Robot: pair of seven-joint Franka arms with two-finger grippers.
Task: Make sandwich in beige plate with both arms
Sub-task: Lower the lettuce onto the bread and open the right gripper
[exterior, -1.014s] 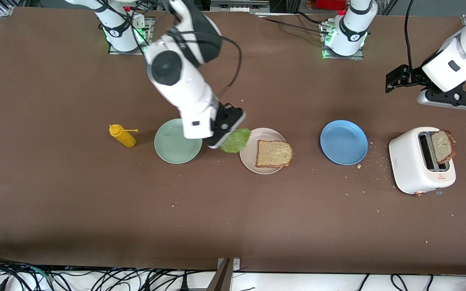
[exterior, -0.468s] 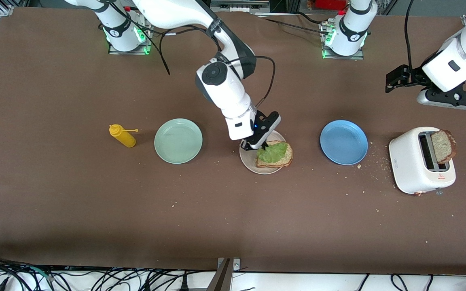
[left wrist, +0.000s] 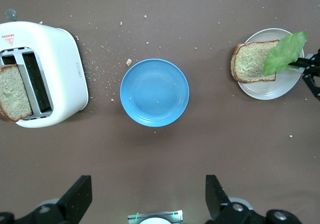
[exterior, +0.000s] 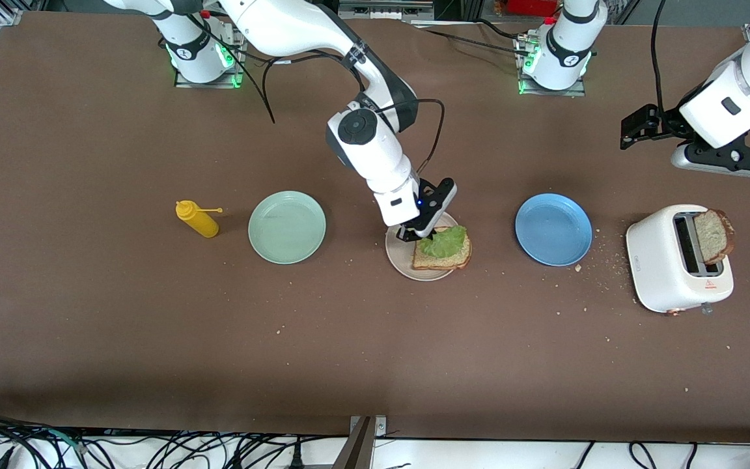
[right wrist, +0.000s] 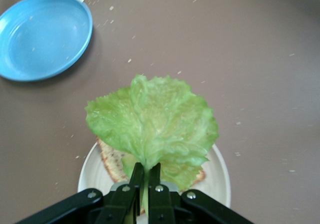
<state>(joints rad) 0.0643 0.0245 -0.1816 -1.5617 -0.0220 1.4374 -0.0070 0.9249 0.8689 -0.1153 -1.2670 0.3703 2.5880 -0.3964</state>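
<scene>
The beige plate sits mid-table with one slice of brown bread on it. My right gripper hangs over the plate, shut on the stem of a green lettuce leaf that spreads above the bread. In the right wrist view the lettuce fans out from the right gripper over the bread and plate. A second bread slice stands in the white toaster. My left gripper waits open, high over the left arm's end of the table.
A blue plate lies between the beige plate and the toaster. A mint-green plate and a yellow squeeze bottle stand toward the right arm's end. Crumbs dot the brown table around the toaster.
My right gripper carried the lettuce from beside the mint-green plate to over the bread on the beige plate. The left arm has not moved.
</scene>
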